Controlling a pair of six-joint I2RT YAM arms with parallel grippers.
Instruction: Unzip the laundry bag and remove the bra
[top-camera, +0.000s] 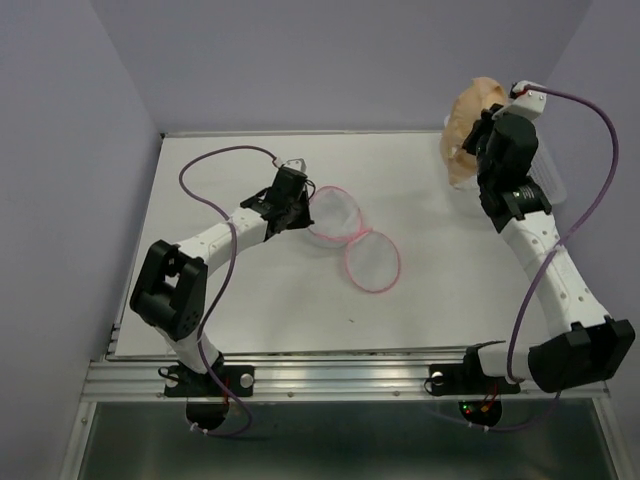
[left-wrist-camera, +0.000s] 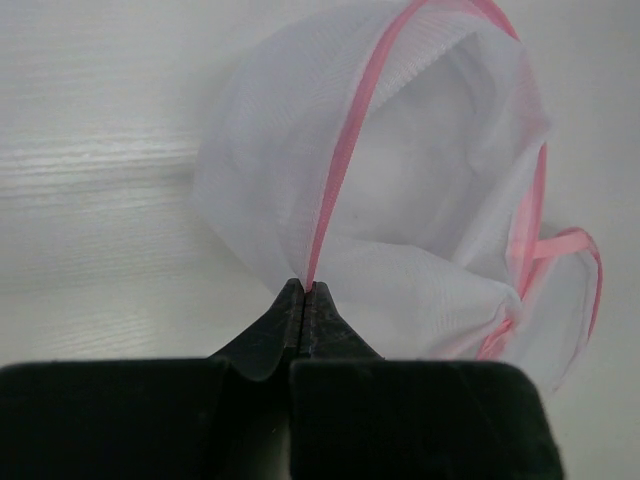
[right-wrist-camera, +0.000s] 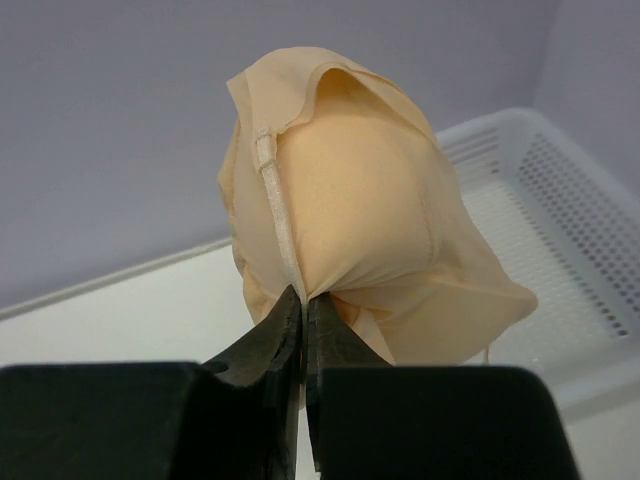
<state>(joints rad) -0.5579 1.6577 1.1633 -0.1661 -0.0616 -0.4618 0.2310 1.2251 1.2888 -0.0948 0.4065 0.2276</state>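
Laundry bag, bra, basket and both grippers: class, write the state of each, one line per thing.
Laundry bag: unzipped, lying spread open in two halves, pinched at its pink trim.
Bra: out of the bag, held up by the right gripper.
Left gripper: fingers shut on the laundry bag.
Right gripper: fingers shut on the bra.
Basket: upright, open-topped.
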